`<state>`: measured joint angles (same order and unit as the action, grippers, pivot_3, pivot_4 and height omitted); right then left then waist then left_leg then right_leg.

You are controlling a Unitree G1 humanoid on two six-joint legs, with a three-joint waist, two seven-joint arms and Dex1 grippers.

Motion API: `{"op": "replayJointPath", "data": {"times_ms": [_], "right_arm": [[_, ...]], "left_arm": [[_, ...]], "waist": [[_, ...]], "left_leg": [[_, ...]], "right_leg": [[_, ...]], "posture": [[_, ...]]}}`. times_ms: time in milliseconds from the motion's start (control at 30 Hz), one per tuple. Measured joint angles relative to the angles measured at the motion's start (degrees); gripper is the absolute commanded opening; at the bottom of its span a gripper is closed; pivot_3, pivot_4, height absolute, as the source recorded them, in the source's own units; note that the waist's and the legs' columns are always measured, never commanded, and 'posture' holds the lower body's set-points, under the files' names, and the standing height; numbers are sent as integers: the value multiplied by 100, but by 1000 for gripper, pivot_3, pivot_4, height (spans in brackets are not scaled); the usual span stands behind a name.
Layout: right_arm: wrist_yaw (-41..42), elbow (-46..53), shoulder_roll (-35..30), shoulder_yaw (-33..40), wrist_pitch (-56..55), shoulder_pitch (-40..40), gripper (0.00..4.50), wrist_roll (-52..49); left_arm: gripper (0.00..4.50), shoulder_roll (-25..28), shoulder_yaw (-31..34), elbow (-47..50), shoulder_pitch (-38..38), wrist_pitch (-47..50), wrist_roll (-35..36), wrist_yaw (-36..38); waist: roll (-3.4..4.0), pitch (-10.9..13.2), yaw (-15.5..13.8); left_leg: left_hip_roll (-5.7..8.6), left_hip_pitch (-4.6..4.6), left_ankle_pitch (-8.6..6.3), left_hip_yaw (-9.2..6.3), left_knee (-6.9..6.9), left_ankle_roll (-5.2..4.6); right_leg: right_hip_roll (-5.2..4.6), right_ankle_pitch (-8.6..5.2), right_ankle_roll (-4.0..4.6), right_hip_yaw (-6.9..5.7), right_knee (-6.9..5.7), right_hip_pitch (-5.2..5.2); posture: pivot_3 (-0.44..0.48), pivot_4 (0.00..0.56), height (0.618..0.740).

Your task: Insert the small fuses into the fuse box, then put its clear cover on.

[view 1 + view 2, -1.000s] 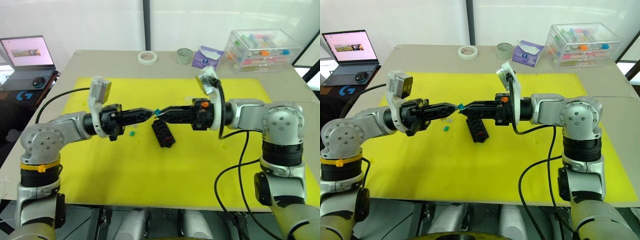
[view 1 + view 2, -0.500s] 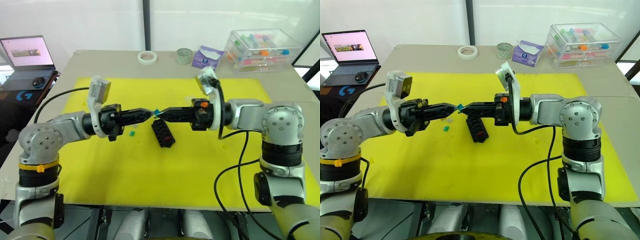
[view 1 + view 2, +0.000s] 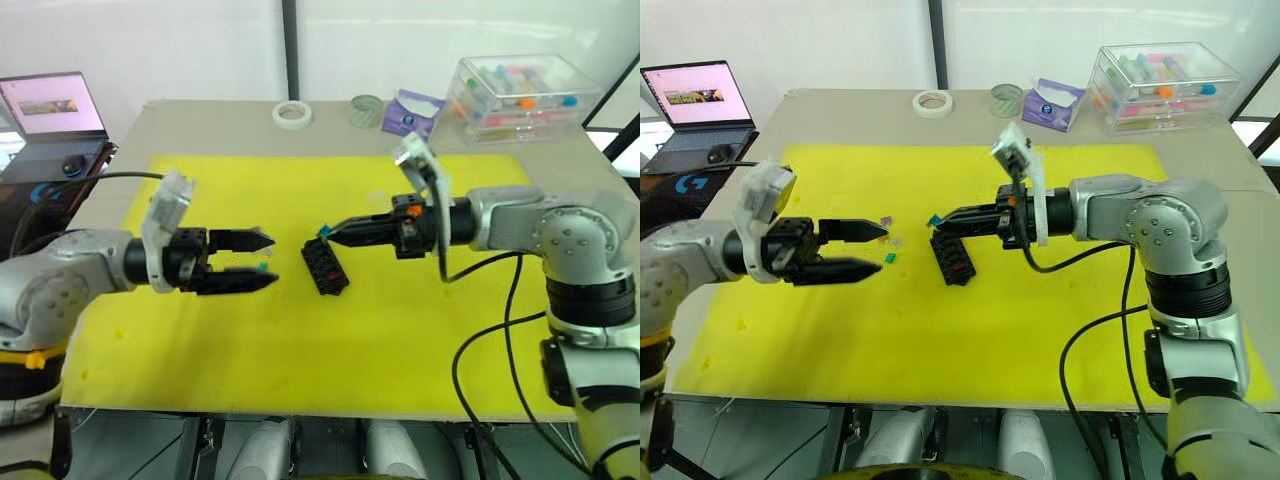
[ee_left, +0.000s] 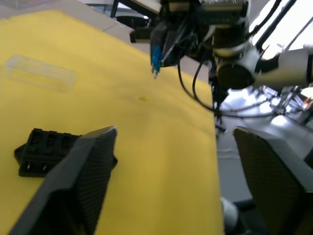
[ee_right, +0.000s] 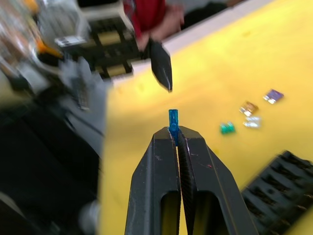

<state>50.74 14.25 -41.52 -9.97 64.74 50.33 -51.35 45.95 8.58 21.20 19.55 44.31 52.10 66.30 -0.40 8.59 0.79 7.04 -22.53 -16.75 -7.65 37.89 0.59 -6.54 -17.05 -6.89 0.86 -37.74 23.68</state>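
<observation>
Black fuse box (image 3: 324, 267) on yellow mat (image 3: 400, 330); teal-blue fuse (image 5: 173, 119); loose fuses (image 5: 249, 113) green, purple, prob. amber.

The fuse box (image 3: 325, 267) lies on the mat (image 3: 330, 340) near its middle, with loose fuses (image 3: 890, 250) just to its left. The left gripper (image 3: 262, 262) hovers left of them; the right gripper (image 3: 328, 232), pinching a fuse (image 5: 173, 119), sits above the box's far end. Behind the mat stand a tape roll (image 3: 292, 113) and a tube box (image 3: 520, 93), far right.

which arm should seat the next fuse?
Right. Its gripper is shut on a teal fuse, well above the mat. The left gripper is open, holds nothing, and sits farther from the box.
</observation>
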Motion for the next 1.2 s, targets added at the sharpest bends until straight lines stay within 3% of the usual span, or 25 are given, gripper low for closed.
{"op": "replayJointPath", "data": {"times_ms": [200,367,567,867,1200], "right_arm": [[1391,-250,-351,-1299,-1973,289,0,1868],[2139,-1132,-183,-1730,-3346,500,0,2939],[2835,-2279,133,-1891,-4754,782,0,3859],[3316,-3134,640,-1899,-5751,888,0,4558],[3518,-3379,837,-1897,-5980,893,0,4944]], "left_arm": [[4487,-246,-103,498,-1237,-1564,-1225,-59],[4487,-769,-123,635,-1677,-1728,-1393,-684],[4487,-1162,-410,822,-1687,-1902,-1649,-1199],[4487,-1228,-589,685,-1735,-2355,-2074,-1398],[4487,-1242,-753,544,-1679,-2502,-2173,-1383]], "waist": [[0,3,0],[-2,7,-28],[-2,7,-10],[-2,7,-5],[-1,7,-9]], "left_leg": [[-1,1,-1,1,-2,-2],[0,0,-2,-1,2,-3],[-2,1,-2,-1,1,-4],[-2,1,-2,-2,0,-3],[-1,1,-2,-2,2,-3]], "right_leg": [[0,0,0,1,4,-2],[0,0,0,-2,5,-5],[3,0,0,-3,8,-7],[5,0,0,-3,8,-5],[4,0,0,-4,8,-6]], "posture": [[0,150,740],[0,150,740],[0,150,740],[0,150,740],[0,150,740]]}}
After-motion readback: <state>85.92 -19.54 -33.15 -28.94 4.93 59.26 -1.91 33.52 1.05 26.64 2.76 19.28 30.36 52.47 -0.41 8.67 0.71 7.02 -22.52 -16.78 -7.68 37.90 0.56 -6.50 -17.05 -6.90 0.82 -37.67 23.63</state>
